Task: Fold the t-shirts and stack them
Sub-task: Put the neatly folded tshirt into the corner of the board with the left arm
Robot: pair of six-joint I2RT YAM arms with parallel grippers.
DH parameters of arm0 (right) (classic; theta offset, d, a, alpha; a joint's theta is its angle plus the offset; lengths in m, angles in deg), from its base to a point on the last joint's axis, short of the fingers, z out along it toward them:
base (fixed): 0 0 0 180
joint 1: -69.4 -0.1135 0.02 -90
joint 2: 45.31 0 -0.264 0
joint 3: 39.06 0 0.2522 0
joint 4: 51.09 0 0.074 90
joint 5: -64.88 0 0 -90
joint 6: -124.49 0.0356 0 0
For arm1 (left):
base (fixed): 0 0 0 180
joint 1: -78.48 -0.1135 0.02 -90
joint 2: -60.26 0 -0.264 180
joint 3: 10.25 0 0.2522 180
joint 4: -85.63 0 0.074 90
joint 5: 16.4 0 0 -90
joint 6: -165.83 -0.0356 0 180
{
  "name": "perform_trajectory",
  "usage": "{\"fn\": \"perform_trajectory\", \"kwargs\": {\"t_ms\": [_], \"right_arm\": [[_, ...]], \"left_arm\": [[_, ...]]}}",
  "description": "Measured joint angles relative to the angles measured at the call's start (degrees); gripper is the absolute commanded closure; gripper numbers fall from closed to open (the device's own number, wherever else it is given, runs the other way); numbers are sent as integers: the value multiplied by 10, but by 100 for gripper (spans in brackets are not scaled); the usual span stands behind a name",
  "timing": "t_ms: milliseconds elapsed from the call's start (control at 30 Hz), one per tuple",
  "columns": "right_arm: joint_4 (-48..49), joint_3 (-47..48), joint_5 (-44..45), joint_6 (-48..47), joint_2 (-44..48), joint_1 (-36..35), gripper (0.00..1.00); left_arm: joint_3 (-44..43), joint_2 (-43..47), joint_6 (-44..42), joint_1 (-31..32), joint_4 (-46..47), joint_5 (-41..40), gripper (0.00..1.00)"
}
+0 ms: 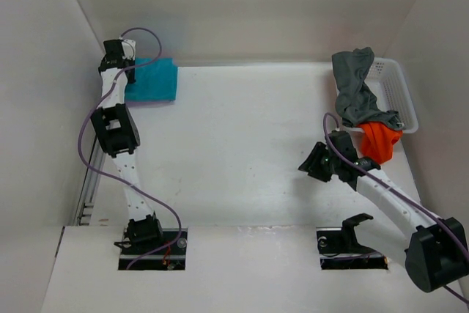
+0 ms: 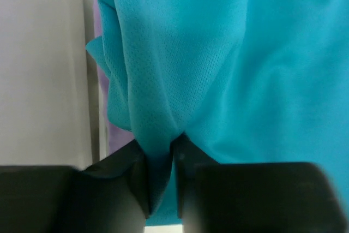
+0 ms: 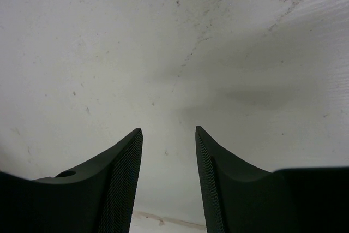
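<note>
A folded teal t-shirt (image 1: pixel 152 80) lies at the table's far left. In the left wrist view this teal t-shirt (image 2: pixel 229 58) fills the frame, and a strip of the lavender t-shirt (image 2: pixel 115 132) peeks out beneath it. My left gripper (image 1: pixel 124 62) (image 2: pixel 159 144) is shut on a fold at the teal shirt's edge. A dark grey t-shirt (image 1: pixel 355 86) drapes over the basket's left end, and an orange t-shirt (image 1: pixel 378 141) hangs from the basket's near rim. My right gripper (image 1: pixel 311 160) (image 3: pixel 169 130) hovers open over bare table, left of the orange shirt, holding nothing.
The white mesh basket (image 1: pixel 401 86) stands at the far right against the side wall. White walls close in the table at the back and on both sides. The left arm stretches along the left wall.
</note>
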Motion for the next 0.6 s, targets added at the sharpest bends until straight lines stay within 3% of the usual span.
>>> {"fn": "perform_trajectory", "kwargs": {"t_ms": [233, 367, 600], "right_arm": [[-12, 25, 1, -6, -15, -1, 50], [-21, 94, 17, -27, -41, -4, 50], [-74, 310, 135, -137, -132, 30, 45]], "left_arm": [[0, -15, -17, -22, 19, -50, 47], [20, 2, -41, -27, 51, -88, 41], [248, 187, -75, 31, 93, -79, 32]]}}
